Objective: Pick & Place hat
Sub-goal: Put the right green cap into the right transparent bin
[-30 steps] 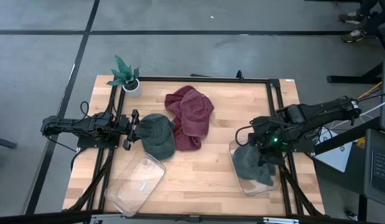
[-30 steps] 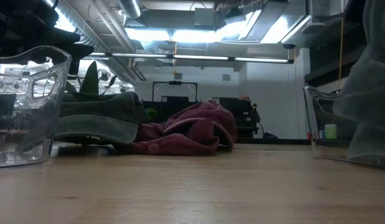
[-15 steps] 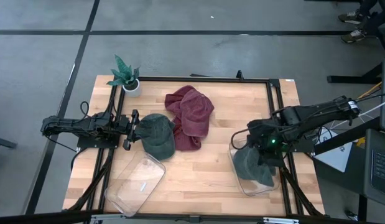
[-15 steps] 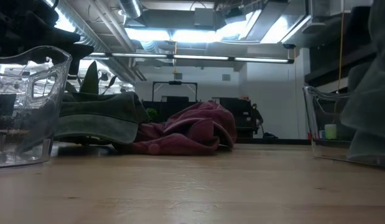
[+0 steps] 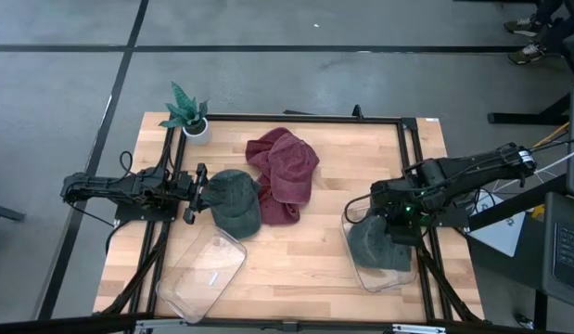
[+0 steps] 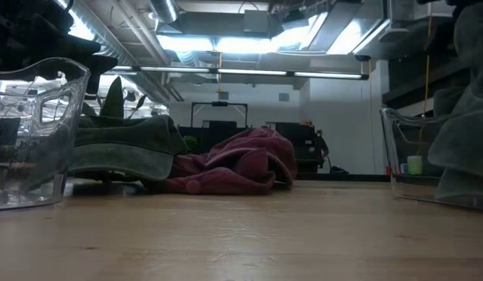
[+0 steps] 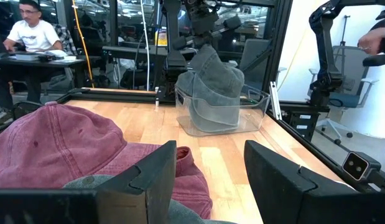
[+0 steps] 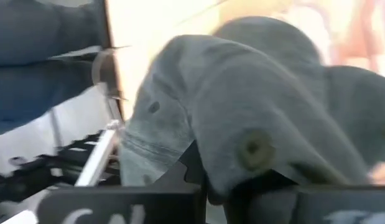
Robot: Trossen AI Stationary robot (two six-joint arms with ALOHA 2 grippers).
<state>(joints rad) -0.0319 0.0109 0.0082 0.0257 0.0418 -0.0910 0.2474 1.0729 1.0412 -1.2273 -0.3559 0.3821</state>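
A grey-green hat [image 5: 370, 246] stands in the clear container [image 5: 361, 278] near the table's right edge; it shows in the low view [image 6: 459, 156] and far off in the left wrist view [image 7: 214, 87]. My right gripper [image 5: 395, 221] is above it, shut on its cloth. A dark green hat [image 5: 233, 199] lies on the wood left of centre, its right part resting on a red hat [image 5: 285, 172]. My left gripper [image 5: 196, 193] is open at the dark green hat's left edge; its fingers [image 7: 155, 171] reach over that hat without clearly touching it. My right gripper pinches the grey-green hat by a bunched fold at the top of its crown [image 7: 208, 53], coming from above and pointing down. In its wrist view the cloth [image 8: 211, 162] drapes over the fingers. The hat hangs below them, its lower part inside the container.
An empty clear container [image 5: 201, 274] lies near the table's near-left corner, also seen in the low view [image 6: 34, 133]. A small potted plant [image 5: 187, 111] stands at the far-left corner. A black frame [image 5: 305, 118] runs round the table. A seated person [image 7: 30, 37] is beyond the table.
My right gripper has moved down a little, still shut on the grey-green hat. The hat has sunk lower into the right container and bunched up there.
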